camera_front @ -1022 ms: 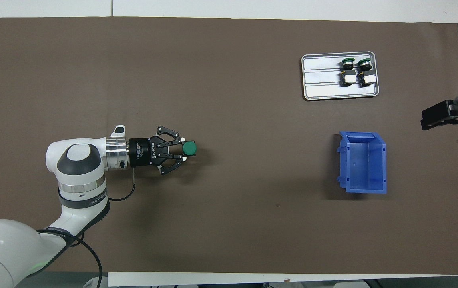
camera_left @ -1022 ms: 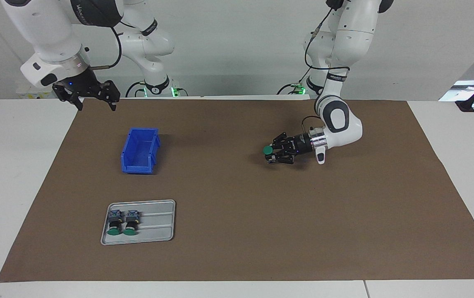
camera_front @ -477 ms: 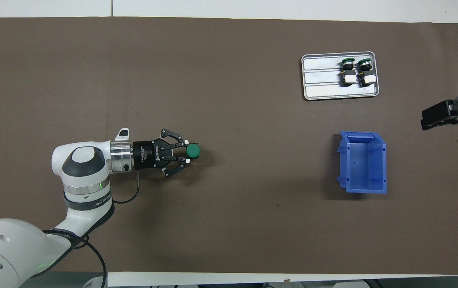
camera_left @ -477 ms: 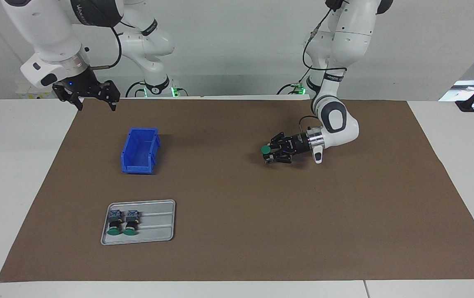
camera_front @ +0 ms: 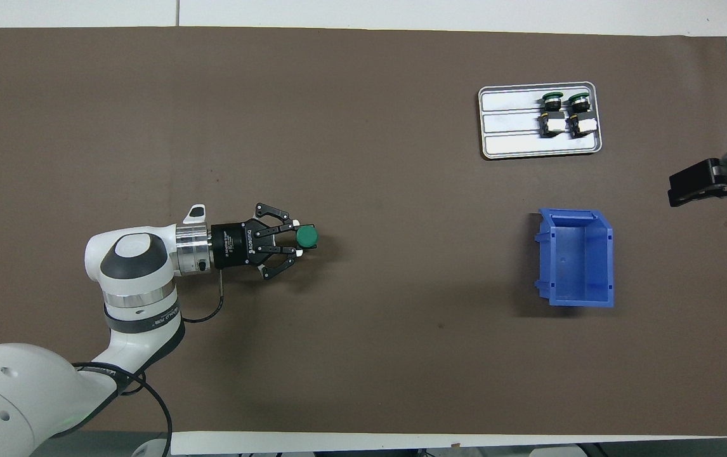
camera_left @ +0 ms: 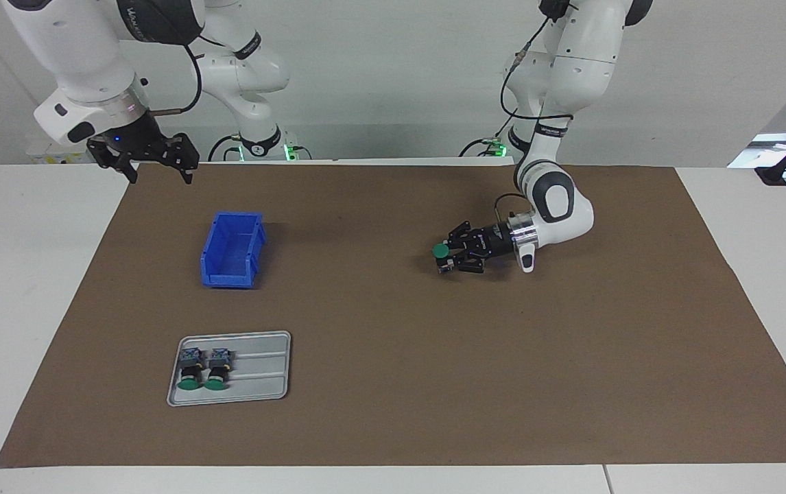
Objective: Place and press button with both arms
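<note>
My left gripper (camera_left: 444, 258) lies level and low over the brown mat, about midway along the table, and is shut on a button (camera_left: 440, 251). The button's round green cap (camera_front: 306, 237) faces up and sticks out past the fingertips; its body is mostly hidden between the fingers. Whether it touches the mat I cannot tell. In the overhead view the left gripper (camera_front: 299, 239) points toward the right arm's end. My right gripper (camera_left: 160, 176) hangs open and empty above the mat's edge at the right arm's end, and shows at the overhead view's edge (camera_front: 687, 188).
A blue bin (camera_left: 232, 250) (camera_front: 576, 257) stands empty toward the right arm's end. Farther from the robots, a grey tray (camera_left: 263, 370) (camera_front: 509, 127) holds two more green-capped buttons (camera_left: 204, 370) (camera_front: 565, 114) lying side by side.
The left gripper has barely moved over the mat with the button. The right arm has not moved.
</note>
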